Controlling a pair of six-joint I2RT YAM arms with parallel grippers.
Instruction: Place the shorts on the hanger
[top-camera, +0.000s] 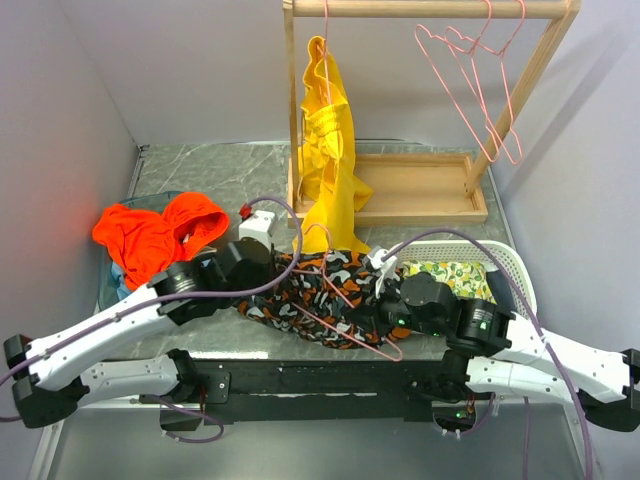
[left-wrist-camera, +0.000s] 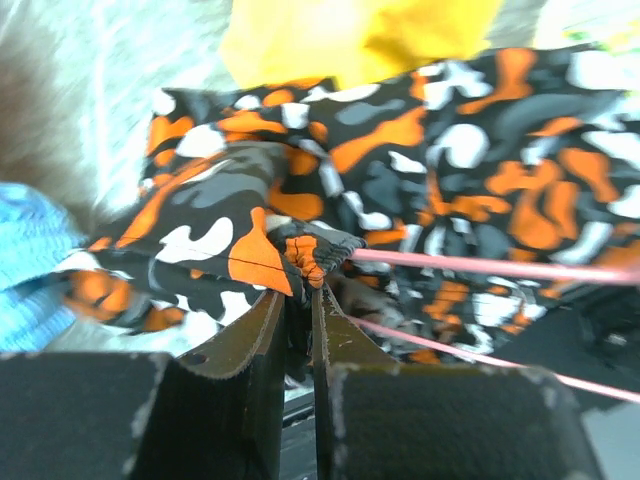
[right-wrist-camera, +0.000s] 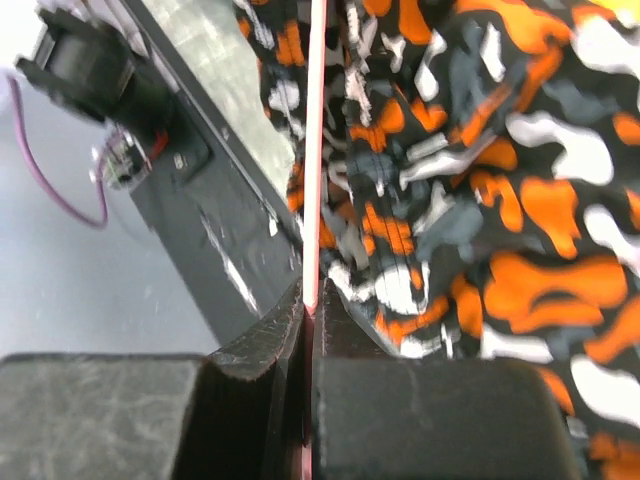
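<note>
Between the two grippers, at the near edge of the table, the shorts (top-camera: 320, 295) lie spread and rumpled, black with orange, white and grey blotches. Across them runs the thin pink wire of the hanger (top-camera: 350, 335), slanting from the left gripper's side down toward the right one.

At the tips of the left gripper (left-wrist-camera: 300, 300) a bunched fold of the shorts' edge sits pinched, the jaws drawn narrow on the cloth; the hanger wire passes just to the right of those tips. The right gripper (right-wrist-camera: 308, 310) is closed tight on the hanger wire itself, which runs straight out ahead of its fingers, with the shorts spread just to the right of that line.

Beyond both grippers, a yellow garment (top-camera: 328, 150) hangs from a wooden rack (top-camera: 430, 8), its hem reaching down to the shorts. Two spare pink hangers (top-camera: 480, 80) hang farther along the rail. Out past the left arm lies an orange-red garment (top-camera: 155, 235); past the right arm sits a white basket (top-camera: 500, 262).
</note>
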